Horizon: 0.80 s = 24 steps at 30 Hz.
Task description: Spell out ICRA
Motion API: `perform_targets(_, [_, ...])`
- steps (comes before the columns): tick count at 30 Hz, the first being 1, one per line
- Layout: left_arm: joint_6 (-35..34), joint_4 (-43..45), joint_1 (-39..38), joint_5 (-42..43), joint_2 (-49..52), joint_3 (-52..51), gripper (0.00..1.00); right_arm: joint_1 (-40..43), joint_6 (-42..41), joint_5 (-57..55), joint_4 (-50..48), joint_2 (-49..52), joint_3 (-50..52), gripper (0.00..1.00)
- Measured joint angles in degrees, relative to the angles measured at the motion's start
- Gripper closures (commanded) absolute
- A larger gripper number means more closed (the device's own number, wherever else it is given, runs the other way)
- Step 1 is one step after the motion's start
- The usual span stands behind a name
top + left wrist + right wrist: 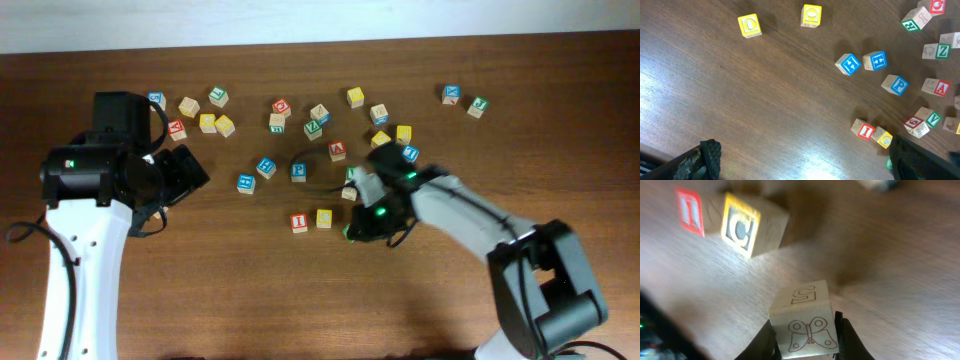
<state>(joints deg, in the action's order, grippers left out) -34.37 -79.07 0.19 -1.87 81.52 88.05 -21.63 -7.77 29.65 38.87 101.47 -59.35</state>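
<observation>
My left tool (188, 170) is released, its jaws wide with nothing between them, and hangs over the left part of the brown wooden surface (220, 300). To its right, lettered wooden cubes lie scattered toward the far edge. Among them the green R cube (910, 23) sits just beside a red-lettered cube (937, 5). Near the middle of the surface, on the near-edge side of the scatter, the red I cube (298, 222) and the yellow C cube (324, 217) stand side by side, with the I on the left. The red A cube (337, 150) lies beyond them, toward the far edge. Just right of the C, my right tool (805, 340) is clenched on a cube with a butterfly outline (808, 330), one finger against each side.
</observation>
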Motion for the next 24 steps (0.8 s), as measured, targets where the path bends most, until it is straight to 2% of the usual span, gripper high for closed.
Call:
perform_targets(3, [0.0, 0.0, 0.0, 0.0, 0.0, 0.0, 0.01, 7.9, 2.4, 11.8, -0.7, 0.0, 0.1, 0.79])
perform_targets(6, [0.0, 0.0, 0.0, 0.0, 0.0, 0.0, 0.01, 9.3, 2.7, 20.6, -5.3, 0.2, 1.6, 0.81])
perform_targets(8, [0.0, 0.0, 0.0, 0.0, 0.0, 0.0, 0.01, 9.4, 0.5, 23.4, -12.0, 2.3, 5.1, 0.8])
perform_targets(10, [0.0, 0.0, 0.0, 0.0, 0.0, 0.0, 0.01, 10.3, -2.9, 28.1, -15.8, 8.8, 7.8, 0.67])
perform_targets(11, [0.0, 0.0, 0.0, 0.0, 0.0, 0.0, 0.01, 10.4, -3.6, 28.5, -16.1, 8.9, 7.8, 0.56])
perform_targets(13, [0.0, 0.0, 0.0, 0.0, 0.0, 0.0, 0.01, 12.1, -4.8, 31.9, -17.5, 10.1, 7.7, 0.51])
perform_targets(15, [0.0, 0.0, 0.0, 0.0, 0.0, 0.0, 0.01, 13.6, -6.5, 32.3, -16.9, 10.1, 7.6, 0.48])
perform_targets(19, [0.0, 0.0, 0.0, 0.0, 0.0, 0.0, 0.01, 15.4, -7.5, 32.2, -14.3, 10.1, 6.7, 0.46])
perform_targets(21, [0.0, 0.0, 0.0, 0.0, 0.0, 0.0, 0.01, 16.0, -7.5, 28.3, -7.6, 9.0, 5.0, 0.45])
perform_targets(23, [0.0, 0.0, 0.0, 0.0, 0.0, 0.0, 0.01, 16.0, -7.0, 18.4, 2.7, 6.5, 2.3, 0.46])
perform_targets(24, [0.0, 0.0, 0.0, 0.0, 0.0, 0.0, 0.01, 16.0, -6.8, 14.1, 4.8, 5.4, 1.2, 0.5])
